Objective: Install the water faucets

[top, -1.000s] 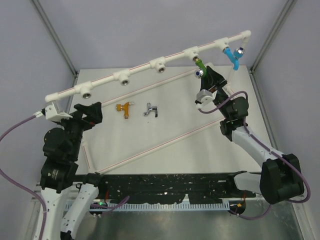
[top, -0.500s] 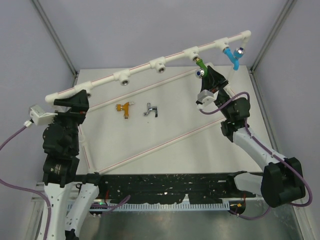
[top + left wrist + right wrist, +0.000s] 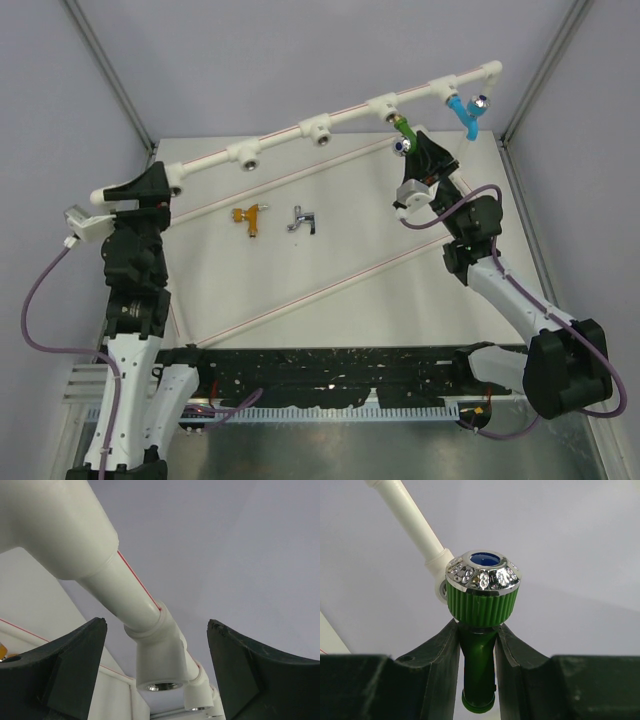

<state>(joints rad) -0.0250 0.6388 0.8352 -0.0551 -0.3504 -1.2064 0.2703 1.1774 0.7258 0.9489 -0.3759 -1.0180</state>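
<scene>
Overhead: left claw (image 3: 148,190) wide at pipe end, right claw (image 3: 418,155) clamped on green faucet (image 3: 402,130).
Far left, fingers (image 3: 75,652) spread w/ white pipe frame (image 3: 280,137) between, not touching. Mid table (image 3: 350,240): orange-gold faucet (image 3: 249,216) lying just left of silver faucet (image 3: 301,220), apart. Further right, green one gripped by stem below chrome-capped knob, other end at a frame socket. Rightmost, blue faucet (image 3: 466,112) hanging from frame near its end.

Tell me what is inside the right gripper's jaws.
The green faucet, stem clamped between both fingers, chrome-topped knob above them. The fingers cover the stem's sides.
</scene>
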